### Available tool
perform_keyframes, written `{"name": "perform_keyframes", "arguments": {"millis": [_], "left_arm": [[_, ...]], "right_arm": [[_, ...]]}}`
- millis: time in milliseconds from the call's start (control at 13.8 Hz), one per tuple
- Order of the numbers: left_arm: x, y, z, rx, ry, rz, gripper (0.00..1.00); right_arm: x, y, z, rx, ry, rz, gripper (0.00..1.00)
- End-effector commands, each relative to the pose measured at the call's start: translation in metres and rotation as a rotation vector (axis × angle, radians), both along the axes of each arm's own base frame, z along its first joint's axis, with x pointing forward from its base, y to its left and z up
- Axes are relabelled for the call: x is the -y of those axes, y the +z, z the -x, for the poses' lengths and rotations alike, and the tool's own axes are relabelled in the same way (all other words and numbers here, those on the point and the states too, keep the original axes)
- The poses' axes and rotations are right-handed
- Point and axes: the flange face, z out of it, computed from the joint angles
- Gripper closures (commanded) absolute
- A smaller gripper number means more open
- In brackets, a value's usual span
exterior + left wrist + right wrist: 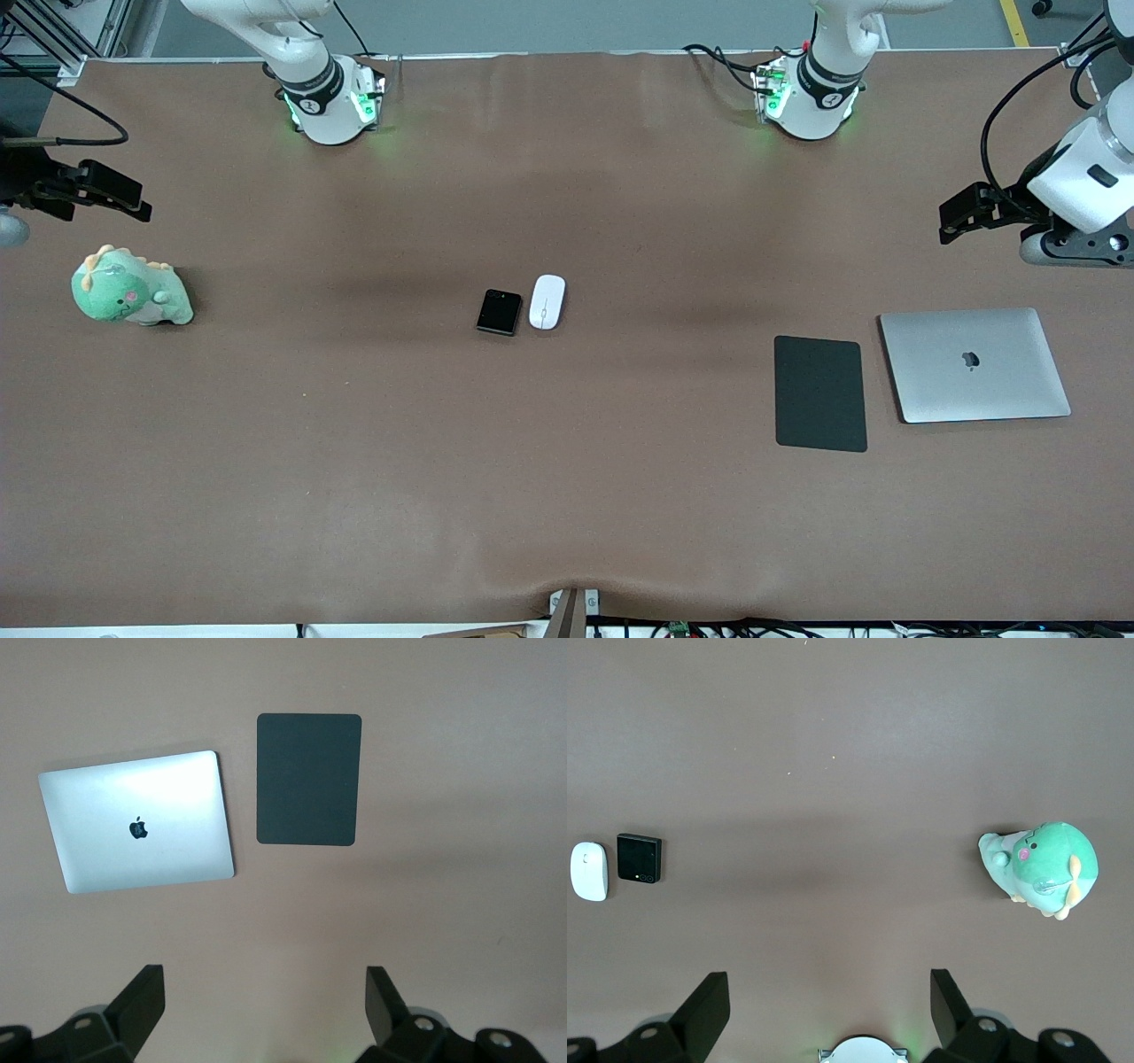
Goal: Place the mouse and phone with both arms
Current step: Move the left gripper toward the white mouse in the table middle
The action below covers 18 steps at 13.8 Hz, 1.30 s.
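So we're looking at both arms hanging up in the air at the two ends of the bench (pixel 354 461), neither one touching anything. The left gripper (pixel 264 1005) is hovering over bare bench near the silver laptop (pixel 974 365) and the dark pad (pixel 820 393), jaws spread wide apart and holding nothing. The right gripper (pixel 829 1005) is doing the same at the right arm's end, sitting over the bench near the green plush dinosaur (pixel 128 288), jaws also wide apart and empty.

The mouse (pixel 547 301) and the phone (pixel 499 312) are lying flat in the middle of the bench, just beside each other, well apart from both grippers. The phone is sitting on the side toward the right arm's end, the mouse toward the left arm's end. Laptop is lying closed with the pad just beside it.
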Motion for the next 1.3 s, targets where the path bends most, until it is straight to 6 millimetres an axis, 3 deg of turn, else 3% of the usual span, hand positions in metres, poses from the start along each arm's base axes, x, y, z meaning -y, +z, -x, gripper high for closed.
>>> {"name": "perform_keyframes", "arguments": {"millis": [0, 434, 578, 940, 1229], "left_arm": [[0.000, 0.000, -0.001, 0.004, 0.005, -0.013, 0.00], [0.003, -0.002, -0.003, 0.002, 0.011, -0.014, 0.00], [0.016, -0.011, -0.005, -0.016, -0.004, -0.013, 0.00], [0.082, -0.037, -0.012, -0.025, -0.006, -0.016, 0.00], [0.166, -0.063, -0.012, 0.020, -0.017, -0.004, 0.00]], "right_arm": [[-0.001, 0.005, 0.001, -0.002, -0.011, -0.011, 0.00], [-0.002, 0.005, 0.001, 0.000, -0.009, -0.011, 0.00], [-0.002, 0.005, 0.001, 0.000, -0.009, -0.011, 0.00], [-0.002, 0.005, 0.001, -0.002, -0.009, -0.011, 0.00], [-0.003, 0.005, 0.001, -0.002, -0.008, -0.011, 0.00]]}}
